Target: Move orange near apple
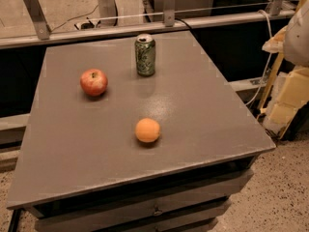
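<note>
The orange [147, 130] is a small round plain-orange fruit lying on the grey table top [203, 110], slightly front of centre. The apple [93, 82] is red with yellowish patches and a dark stem dimple; it sits to the back left of the orange, well apart from it. The gripper is partly in view. Its pale rounded wrist and yellowish finger pads show at the right edge of the frame, beyond the table.
A green soda can [145, 55] stands upright at the back centre of the table, right of the apple. A metal rail [145, 28] with brackets runs behind the table. A cable lies off the right side. Drawers [154, 209] sit below the front edge.
</note>
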Available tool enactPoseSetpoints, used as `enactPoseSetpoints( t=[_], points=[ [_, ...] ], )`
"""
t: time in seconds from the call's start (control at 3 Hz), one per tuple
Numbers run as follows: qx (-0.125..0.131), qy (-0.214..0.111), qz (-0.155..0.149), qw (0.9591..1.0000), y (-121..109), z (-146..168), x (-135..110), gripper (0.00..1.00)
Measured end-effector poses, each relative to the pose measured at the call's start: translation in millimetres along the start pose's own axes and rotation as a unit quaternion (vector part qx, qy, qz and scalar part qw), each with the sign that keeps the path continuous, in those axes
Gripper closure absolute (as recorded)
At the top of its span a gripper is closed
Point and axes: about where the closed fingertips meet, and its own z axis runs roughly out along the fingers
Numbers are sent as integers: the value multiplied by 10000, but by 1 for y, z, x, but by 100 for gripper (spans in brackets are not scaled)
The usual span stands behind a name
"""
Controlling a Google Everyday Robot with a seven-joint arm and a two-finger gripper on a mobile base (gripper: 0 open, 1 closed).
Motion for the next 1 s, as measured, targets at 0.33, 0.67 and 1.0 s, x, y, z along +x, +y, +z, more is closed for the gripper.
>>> enactPoseSetpoints(
  t=[0.33, 0.67, 1.0],
  points=[
    [9, -67, -40, 10000, -1, 3, -7, 0],
    [56, -561, -346, 9978, -10, 26, -58, 0],
    [-85, -1309, -457, 9903, 8, 60, -111, 0]
  ],
)
